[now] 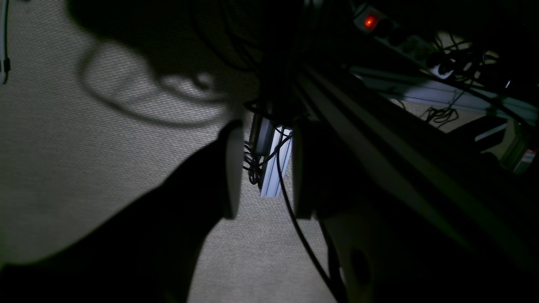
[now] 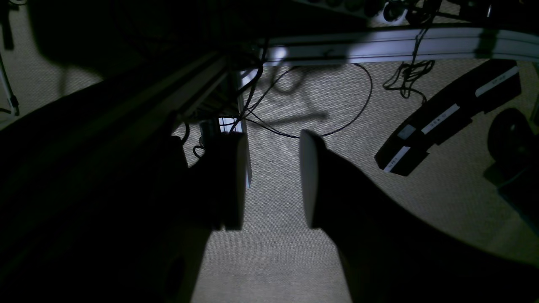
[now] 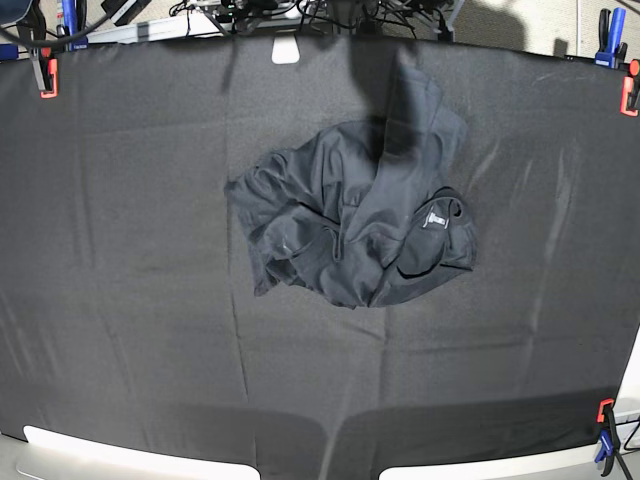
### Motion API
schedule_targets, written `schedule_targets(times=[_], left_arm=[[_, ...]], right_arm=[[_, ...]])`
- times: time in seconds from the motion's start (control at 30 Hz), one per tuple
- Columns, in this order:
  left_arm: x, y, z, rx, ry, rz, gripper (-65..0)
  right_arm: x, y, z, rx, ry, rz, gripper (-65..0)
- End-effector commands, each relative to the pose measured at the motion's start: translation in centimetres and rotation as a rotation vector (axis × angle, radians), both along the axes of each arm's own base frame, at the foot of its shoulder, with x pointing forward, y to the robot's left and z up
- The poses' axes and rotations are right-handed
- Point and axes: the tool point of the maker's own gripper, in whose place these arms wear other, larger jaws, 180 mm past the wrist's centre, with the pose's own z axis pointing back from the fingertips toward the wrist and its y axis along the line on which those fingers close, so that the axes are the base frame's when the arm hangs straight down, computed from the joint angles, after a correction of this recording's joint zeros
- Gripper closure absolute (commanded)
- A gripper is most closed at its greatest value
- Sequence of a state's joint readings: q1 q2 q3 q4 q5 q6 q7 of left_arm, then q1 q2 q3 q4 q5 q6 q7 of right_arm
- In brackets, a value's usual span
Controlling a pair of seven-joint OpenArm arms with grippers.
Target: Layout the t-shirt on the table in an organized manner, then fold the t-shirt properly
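The t-shirt lies crumpled in a dark heap at the middle of the table, its small white neck label facing up on the right side. Neither arm shows in the base view. My left gripper is open with nothing between its fingers; behind it I see only carpet and frame parts. My right gripper is also open and empty, over the same kind of carpet. No part of the t-shirt appears in either wrist view.
Red-orange clamps hold the black cloth at the table's corners. The wrist views show carpet, loose cables, an aluminium rail, a power strip with a red light and a black labelled part.
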State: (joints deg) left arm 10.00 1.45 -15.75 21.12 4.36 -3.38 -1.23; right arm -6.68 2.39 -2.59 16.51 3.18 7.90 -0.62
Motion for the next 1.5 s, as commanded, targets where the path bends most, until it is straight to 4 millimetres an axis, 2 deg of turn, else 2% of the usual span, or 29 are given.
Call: schedule_targets(times=[0.0,0.3,0.93,1.1,1.2,1.3,1.47], left_arm=[[-0.1,-0.1,0.0,0.003,-0.003,-0.002,-17.1],[0.8,0.1,0.2,0.009,-0.027,-0.001,-17.1],[0.4,0.2,0.2,0.009,-0.019,-0.002,-17.0],[-1.0,1.4,0.2,0.031,-0.010,-0.005,-17.0],[-2.1,3.2,0.6,0.064,-0.039,-0.008,-17.0],[-3.5,4.7,1.5,0.100,-0.059,-0.016,-17.0],[-6.1,6.7,3.9,0.142,-0.066,-0.045,-17.0]], right_arm=[[0.3,-0.2,0.0,-0.002,-0.011,-0.003,-21.0],[-0.1,-0.1,0.0,0.001,-0.005,-0.002,-21.0],[-1.5,0.1,0.4,0.006,-0.020,0.001,-21.0],[-2.8,-0.6,0.9,-0.002,-0.029,0.007,-21.0],[-3.5,-1.0,1.3,0.012,-0.040,0.019,-21.0],[-4.4,-1.0,2.1,0.059,-0.049,0.049,-21.0],[-6.5,-2.2,4.1,0.068,-0.021,0.034,-21.0]])
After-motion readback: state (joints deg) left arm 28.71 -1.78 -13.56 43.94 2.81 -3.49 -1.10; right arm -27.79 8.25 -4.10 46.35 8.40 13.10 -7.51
